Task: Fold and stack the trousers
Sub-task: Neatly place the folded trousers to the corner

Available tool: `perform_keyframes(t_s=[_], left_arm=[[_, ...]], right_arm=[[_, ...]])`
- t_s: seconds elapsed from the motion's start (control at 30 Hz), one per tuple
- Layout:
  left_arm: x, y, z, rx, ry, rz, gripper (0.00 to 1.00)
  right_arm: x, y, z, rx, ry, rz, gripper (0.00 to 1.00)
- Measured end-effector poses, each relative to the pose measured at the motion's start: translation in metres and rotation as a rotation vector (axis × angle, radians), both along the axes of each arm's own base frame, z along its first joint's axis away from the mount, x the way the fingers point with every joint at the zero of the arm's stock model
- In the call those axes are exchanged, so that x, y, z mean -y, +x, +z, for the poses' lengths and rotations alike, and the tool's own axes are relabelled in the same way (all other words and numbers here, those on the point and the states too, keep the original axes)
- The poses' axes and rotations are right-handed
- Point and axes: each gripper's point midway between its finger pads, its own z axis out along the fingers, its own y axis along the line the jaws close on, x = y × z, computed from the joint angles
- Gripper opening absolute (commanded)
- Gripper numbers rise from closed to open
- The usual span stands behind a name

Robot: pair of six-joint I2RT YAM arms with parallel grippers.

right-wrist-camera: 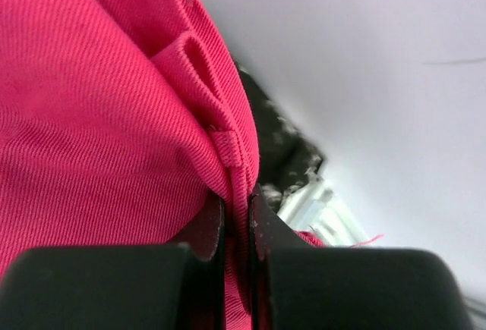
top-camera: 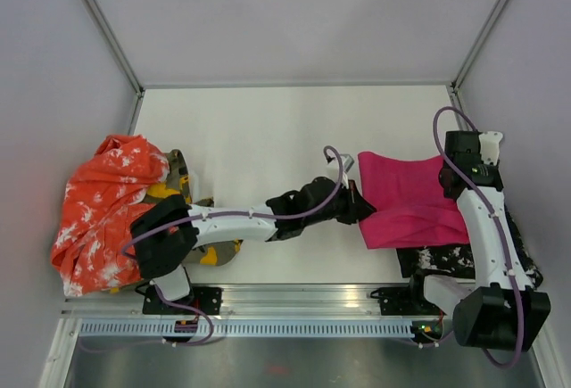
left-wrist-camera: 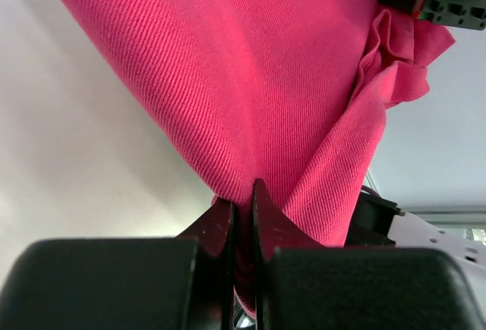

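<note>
Magenta-pink trousers [top-camera: 410, 201] lie near the right edge of the tabletop [top-camera: 259, 138], held between both arms. The left jaws pinch the cloth's left edge. The right jaws are pressed together on a seam at its far right corner. Black splattered trousers [top-camera: 446, 259] lie partly hidden beneath. Orange-white trousers [top-camera: 103, 210] are heaped at the left edge. They mostly hide the camouflage trousers [top-camera: 178, 183]. Bare tabletop spans the middle and far side.

The black splattered trousers [top-camera: 442, 261] lie mostly hidden beneath the magenta trousers [top-camera: 406, 201] and the right arm [top-camera: 486, 218]. Both wrist views cut the magenta trousers off at their edges.
</note>
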Motion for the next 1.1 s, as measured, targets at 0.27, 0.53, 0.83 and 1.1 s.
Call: perform_keyframes(t_s=[0.27, 0.53, 0.83, 1.1], left_arm=[[0.050, -0.021, -0.040, -0.010, -0.008, 0.001, 0.02], [0.082, -0.030, -0.029, 0.003, -0.128, -0.027, 0.02], [0.104, -0.053, -0.048, 0.001, -0.104, -0.071, 0.02], [0.111, -0.053, -0.067, -0.006, -0.084, -0.076, 0.02]], right_arm=[[0.045, -0.022, -0.012, -0.052, -0.157, -0.026, 0.00], [0.084, -0.057, -0.022, -0.075, -0.177, -0.159, 0.00], [0.103, -0.077, -0.038, -0.153, -0.225, -0.227, 0.00], [0.109, -0.078, -0.057, -0.191, -0.241, -0.229, 0.01]])
